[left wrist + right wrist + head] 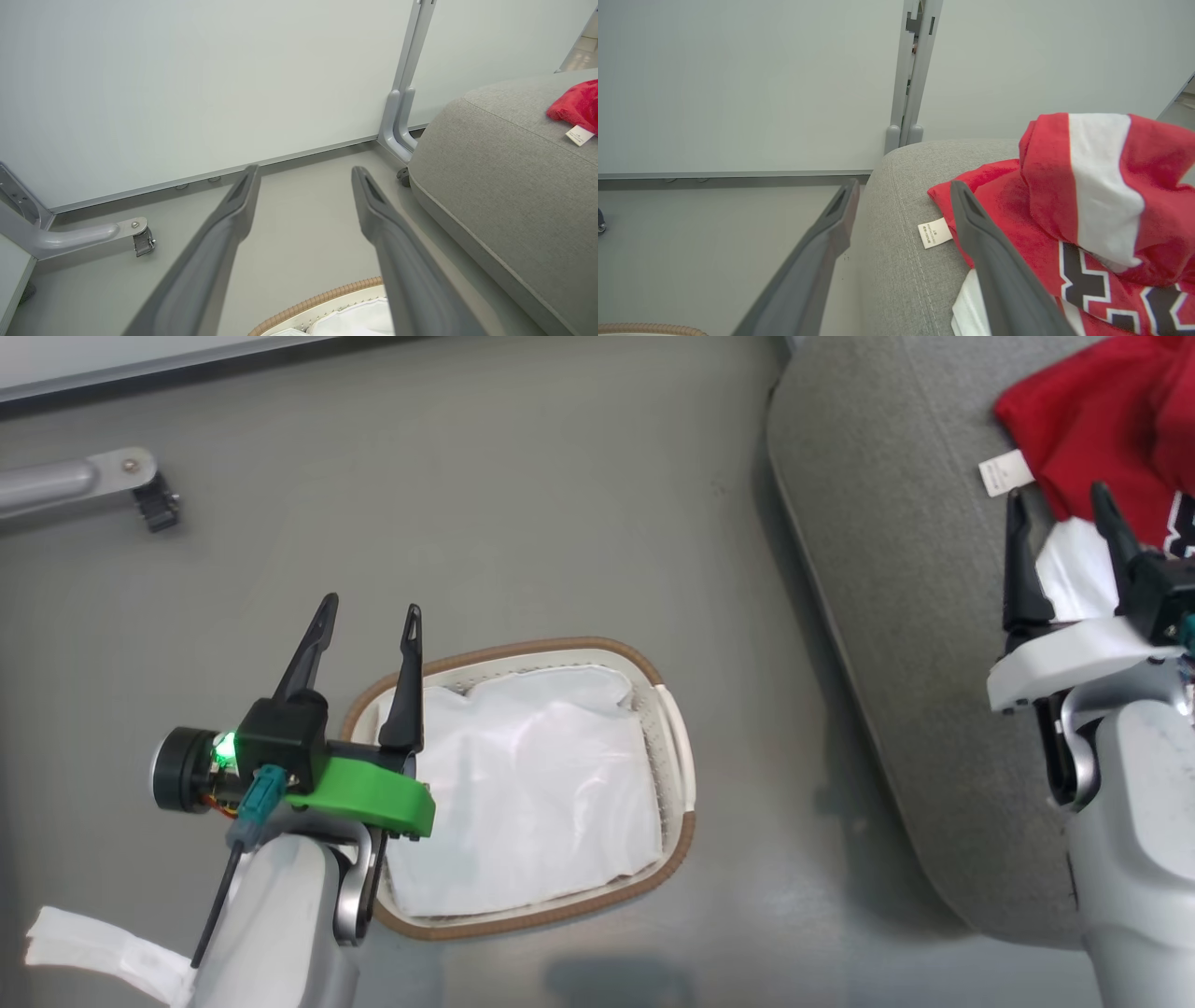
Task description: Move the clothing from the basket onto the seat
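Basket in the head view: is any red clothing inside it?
No: the basket holds just a white liner sheet, while the red clothing lies on the seat.

You saw a smooth grey floor [523, 504] across the head view. At its upper left, a grey metal support foot [65, 483] ended in a black caster [157, 509]. In both wrist views, pale partition panels [187, 84] stood across the upper half, joined by a grey upright post [915, 70]. Lighting was even.
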Controlling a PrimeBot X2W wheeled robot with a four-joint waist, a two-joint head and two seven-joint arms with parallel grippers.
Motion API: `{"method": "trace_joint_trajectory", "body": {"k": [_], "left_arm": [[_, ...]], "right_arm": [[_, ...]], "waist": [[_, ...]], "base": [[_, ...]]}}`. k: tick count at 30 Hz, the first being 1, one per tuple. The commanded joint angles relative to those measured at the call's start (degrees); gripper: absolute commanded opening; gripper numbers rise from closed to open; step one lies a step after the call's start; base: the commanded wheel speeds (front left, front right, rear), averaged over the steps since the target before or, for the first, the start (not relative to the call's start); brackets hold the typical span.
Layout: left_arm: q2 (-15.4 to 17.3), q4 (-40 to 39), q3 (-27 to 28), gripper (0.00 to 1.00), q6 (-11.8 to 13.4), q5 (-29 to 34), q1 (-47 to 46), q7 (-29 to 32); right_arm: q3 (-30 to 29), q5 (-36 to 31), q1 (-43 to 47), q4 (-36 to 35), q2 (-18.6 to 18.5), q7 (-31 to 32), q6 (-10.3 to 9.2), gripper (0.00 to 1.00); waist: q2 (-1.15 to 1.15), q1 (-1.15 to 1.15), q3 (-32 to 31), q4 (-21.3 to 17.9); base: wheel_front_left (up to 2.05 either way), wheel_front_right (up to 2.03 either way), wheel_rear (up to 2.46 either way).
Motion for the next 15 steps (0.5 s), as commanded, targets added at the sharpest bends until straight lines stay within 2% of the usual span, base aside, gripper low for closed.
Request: {"method": "trace_joint_trajectory", "body": {"k": [1, 7, 15], "left_arm": [[-0.2, -0.2, 0.5, 1.0, 0.3, 0.3, 1.3, 0.0], [-1.1, -0.2, 2.8, 1.0, 1.0, 1.6, 4.1, 0.0], [-1.6, -0.5, 6.6, 1.0, 1.3, 2.8, 8.0, 0.0]], "right_arm": [[0.3, 0.3, 1.3, -0.7, 0.2, -0.3, -0.08, 1.0], [2.6, 0.5, 4.7, -2.8, 2.4, -0.3, -0.08, 1.0], [6.5, 0.3, 8.0, -3.7, 4.0, -0.3, -0.08, 1.0]], "waist": [[0.0, 0.0, -2.2, 3.1], [0.0, 0.0, -4.3, 6.6], [0.0, 0.0, -6.9, 8.9]], "base": [[0.0, 0.0, 0.0], [0.0, 0.0, 0.0], [0.0, 0.0, 0.0]]}}
